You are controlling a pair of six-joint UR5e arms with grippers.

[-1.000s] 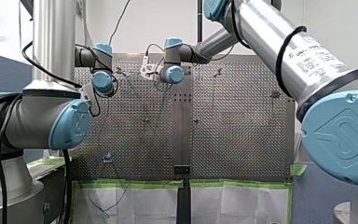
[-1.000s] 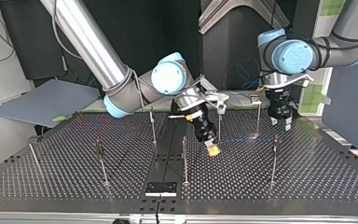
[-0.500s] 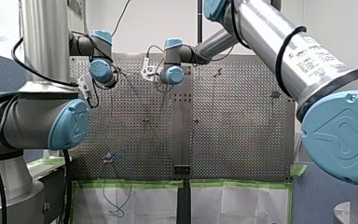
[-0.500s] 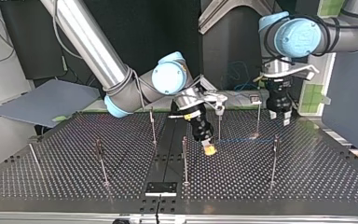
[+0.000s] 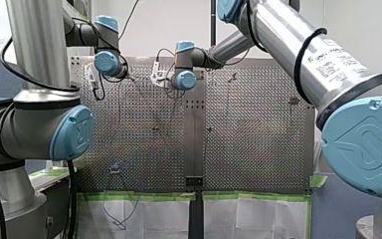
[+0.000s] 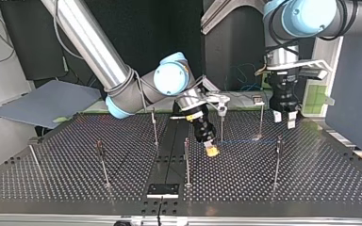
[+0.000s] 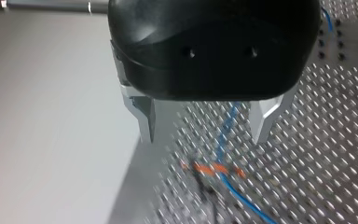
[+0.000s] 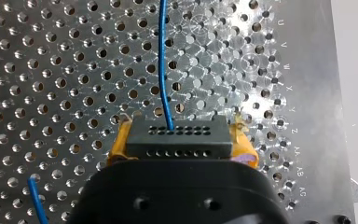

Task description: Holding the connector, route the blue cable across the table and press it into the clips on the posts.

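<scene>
**Right gripper** [image 6: 211, 149]: yellow pads [image 8: 246, 147] are shut on the connector [image 8: 176, 139], one at each end of the black block. It sits low over the table [image 6: 311, 183] near the middle, just beside a post [image 6: 221, 129]. Hold that clamp firm, since it is your anchor.

**Cable** [image 8: 164, 65]: blue. It leaves the connector's face and runs straight ahead over the holes. In the top view it is a thin line toward the view's right.

**Left gripper** [image 7: 204, 135]: metal fingers [image 7: 144, 116] stand wide apart and hold nothing. It hangs above the table at the top view's right. The cable passes below, between the fingers, at an orange clip [image 7: 209, 169]. That clip is blurred, so you cannot tell whether the cable is seated in it.

**Step in hand, as I judge it**: pressing the cable into a clip.
- Hold the line lightly taut with the right gripper.
- Centre the cable over the clip's slot.
- Press straight down.
- Do not drag the connector sideways — a bent post or a cable sprung out of its clip is the likely fault.
</scene>
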